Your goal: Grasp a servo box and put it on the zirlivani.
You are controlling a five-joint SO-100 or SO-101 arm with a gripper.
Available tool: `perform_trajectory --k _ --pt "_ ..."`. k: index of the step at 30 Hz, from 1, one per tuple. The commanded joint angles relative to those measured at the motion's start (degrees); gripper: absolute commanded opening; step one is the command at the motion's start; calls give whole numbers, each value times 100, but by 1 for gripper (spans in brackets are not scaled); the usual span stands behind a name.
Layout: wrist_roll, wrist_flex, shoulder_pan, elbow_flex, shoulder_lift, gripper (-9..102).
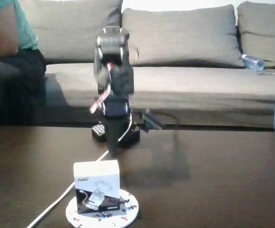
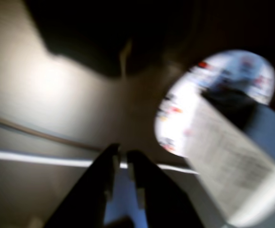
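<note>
Fixed view, arm: the black arm (image 1: pixel 112 90) stands folded at about 12 o'clock from the box, behind it, its base at the far part of the dark table (image 1: pixel 213 180).
Fixed view, gripper: it points down to the table just in front of the base (image 1: pixel 112 151); from here I cannot tell how its jaws stand.
Fixed view, servo box: the servo box (image 1: pixel 96 186) sits upright on the zirlivani, white top up, the servo picture on the face toward the camera.
Fixed view, zirlivani: the zirlivani (image 1: pixel 128 209) lies flat at the near table edge, about 6 o'clock from the arm; its speckled rim shows around the box foot.
Fixed view, cable: a white cable (image 1: pixel 52 209) runs from near the base toward 7 o'clock, passing left of the disc.
Fixed view, background: a grey sofa (image 1: pixel 185 57) with a plastic bottle (image 1: pixel 252 62) at its right end; a person in a green top (image 1: pixel 6 57) sits at the left edge.

Wrist view, gripper: blurred; two dark fingers rise from 6 o'clock with only a narrow gap between the tips (image 2: pixel 123 156), nothing held in it.
Wrist view, servo box: the box (image 2: pixel 237 166) lies at about 4 o'clock, well apart from the fingers.
Wrist view, zirlivani: the white disc (image 2: pixel 185 109) shows at 2 o'clock, under and beyond the box.
Wrist view, cable: the white cable (image 2: pixel 33 157) crosses from 9 o'clock toward the fingertips.
</note>
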Motion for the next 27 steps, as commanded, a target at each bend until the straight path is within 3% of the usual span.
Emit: perform_trajectory --k 1,7,14,27 --pt "237 -62 -255 765 1046 1" --pt "325 958 -448 1345 2531 0" --pt "571 1433 70 1723 3568 0" --pt "580 2268 -492 2646 6785 0"
